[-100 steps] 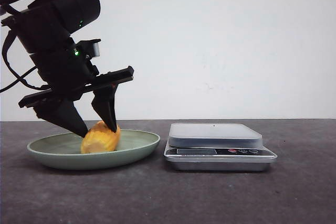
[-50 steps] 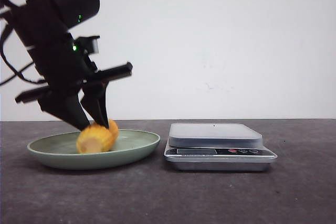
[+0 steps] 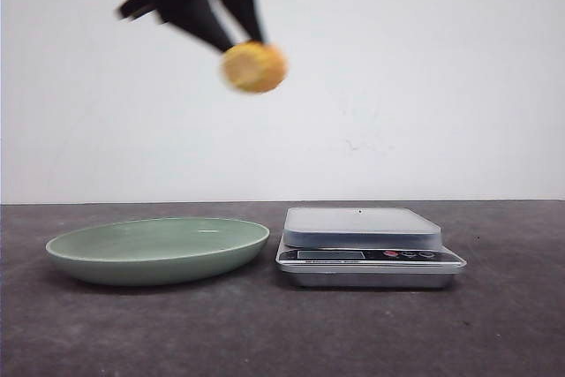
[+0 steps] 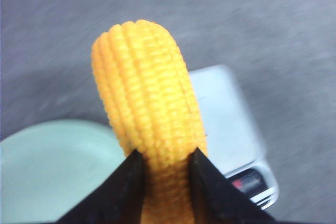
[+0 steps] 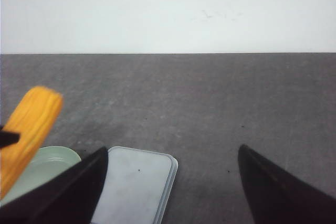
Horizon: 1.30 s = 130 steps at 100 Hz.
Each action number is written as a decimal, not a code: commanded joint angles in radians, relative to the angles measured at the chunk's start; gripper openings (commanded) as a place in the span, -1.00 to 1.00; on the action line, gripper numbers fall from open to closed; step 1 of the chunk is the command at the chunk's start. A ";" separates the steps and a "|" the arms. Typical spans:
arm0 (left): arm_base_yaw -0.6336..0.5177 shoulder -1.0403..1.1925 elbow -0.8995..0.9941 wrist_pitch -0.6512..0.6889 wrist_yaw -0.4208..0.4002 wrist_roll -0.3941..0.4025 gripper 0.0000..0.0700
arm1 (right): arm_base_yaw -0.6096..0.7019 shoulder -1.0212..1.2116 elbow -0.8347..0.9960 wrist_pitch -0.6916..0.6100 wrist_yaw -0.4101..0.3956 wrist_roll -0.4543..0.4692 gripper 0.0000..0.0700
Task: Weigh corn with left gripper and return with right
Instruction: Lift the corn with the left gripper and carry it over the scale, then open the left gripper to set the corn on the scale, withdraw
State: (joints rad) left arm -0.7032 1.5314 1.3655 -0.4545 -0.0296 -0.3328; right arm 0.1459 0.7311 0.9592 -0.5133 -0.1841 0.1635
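In the front view the left gripper (image 3: 237, 40) has risen from the green plate (image 3: 159, 249) to the top edge of the picture, carrying the corn (image 3: 254, 67) with it. A second ago the cob lay in the plate between the fingers; the plate now sits bare, a shallow glazed dish of pale green on the dark matte table (image 3: 282, 333). The corn hangs high in the air, above the gap between the plate's right rim and the kitchen scale (image 3: 366, 247), blurred by motion, its round cut end facing the camera. The two pointed black wedge fingers are pinched on its upper part. The scale stands just right of the plate, a silver body with a flat pale platform, rounded corners and a dark display strip on its near face.

The left wrist view shows the cob (image 4: 149, 124) closely: a stubby yellow-orange cylinder with tidy rows of bumpy kernels and a rounded tip, clamped between the black fingers (image 4: 118, 192) near its base. Below it lie the smooth plate (image 4: 47, 171) and the blurred scale (image 4: 226, 129).

In the right wrist view the right gripper (image 5: 170, 179) is spread wide and grips nothing. Beyond it are the scale platform (image 5: 137, 184), a sliver of plate (image 5: 55, 157) and the corn (image 5: 29, 127) at the left edge, over the speckled grey tabletop.
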 commanded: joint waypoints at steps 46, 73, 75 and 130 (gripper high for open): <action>-0.095 0.383 0.170 0.098 -0.007 -0.108 -0.99 | 0.003 0.005 0.019 -0.005 0.001 -0.008 0.41; -0.104 0.453 0.170 0.105 -0.017 -0.106 -0.99 | 0.003 0.005 0.019 -0.007 0.001 -0.007 0.41; -0.104 0.455 0.170 0.105 -0.026 -0.106 -0.99 | 0.003 0.005 0.019 -0.008 0.001 -0.007 0.41; -0.105 0.467 0.170 0.107 -0.053 -0.095 0.07 | 0.003 0.005 0.019 -0.016 0.001 -0.007 0.41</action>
State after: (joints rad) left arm -0.7979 1.9686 1.5082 -0.3592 -0.0776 -0.4339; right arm 0.1459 0.7311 0.9592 -0.5362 -0.1841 0.1616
